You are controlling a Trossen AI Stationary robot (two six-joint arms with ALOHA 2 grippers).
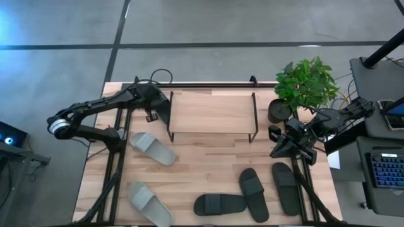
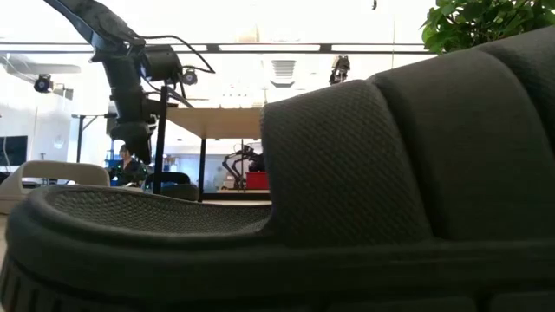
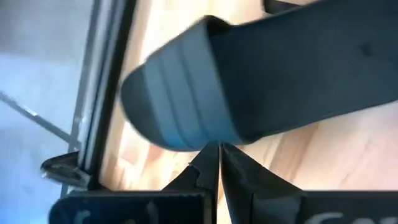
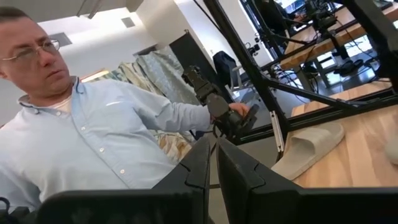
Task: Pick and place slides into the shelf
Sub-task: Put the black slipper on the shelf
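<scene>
Your left gripper [image 3: 219, 163] is by the left end of the shelf [image 1: 211, 112], at the far side of the table [image 1: 208, 165]. Its two fingers are pressed together and hold nothing. Its wrist view shows a dark slide [image 3: 261, 81] just past the fingertips, with the table's wood under it; you cannot tell whether they touch.

Your right gripper [image 4: 213, 163] waits at the right side of the table, near the potted plant [image 1: 304, 85]. Its fingers are almost together too, and they hold nothing. Past them, its wrist view shows a person [image 4: 87, 130] in a light blue shirt beyond the table, with a hand [image 4: 238, 112] on a dark handle.

From above, the top board of the shelf has no slide on it. Two light grey slides lie on the left part of the table, one [image 1: 152, 149] just near of the shelf and one [image 1: 150, 203] at the near edge. Three dark slides lie on the near right part: one [image 1: 219, 204] lies sideways, one [image 1: 254, 194] is just right of it, and one [image 1: 287, 188] is farthest right.
</scene>
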